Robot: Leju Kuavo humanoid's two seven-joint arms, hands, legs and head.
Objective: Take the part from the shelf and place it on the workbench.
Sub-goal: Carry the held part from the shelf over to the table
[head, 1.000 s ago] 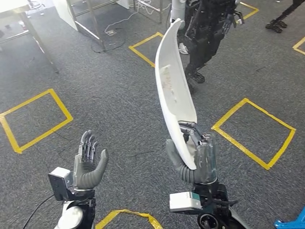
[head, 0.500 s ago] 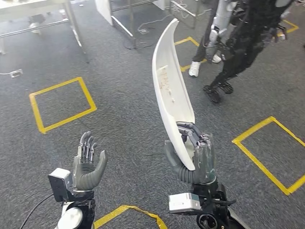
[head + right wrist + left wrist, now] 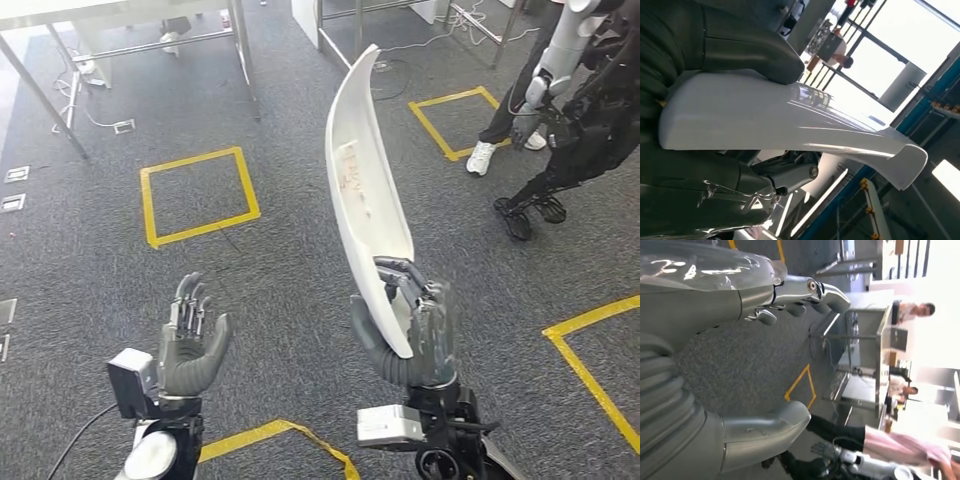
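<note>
The floor (image 3: 287,250) is grey carpet marked with yellow tape squares (image 3: 198,195), open on all sides of both hands. Tables (image 3: 136,20) on metal legs stand well ahead of the hands, across the carpet; which one is the workbench cannot be told. Another robot (image 3: 581,120) and a person's shoes stand ahead and to the right of the right hand.

The part (image 3: 366,190), a long curved white shell, is off the shelf and carried in the air. Its long axis runs up and forward from the right hand (image 3: 411,335), which grips its lower end, thumb on one face and fingers on the other. The free tip reaches far ahead of the hand, so it will meet any table edge first.

The left hand (image 3: 189,345) is released, fingers apart, holding nothing, well apart from the part.
</note>
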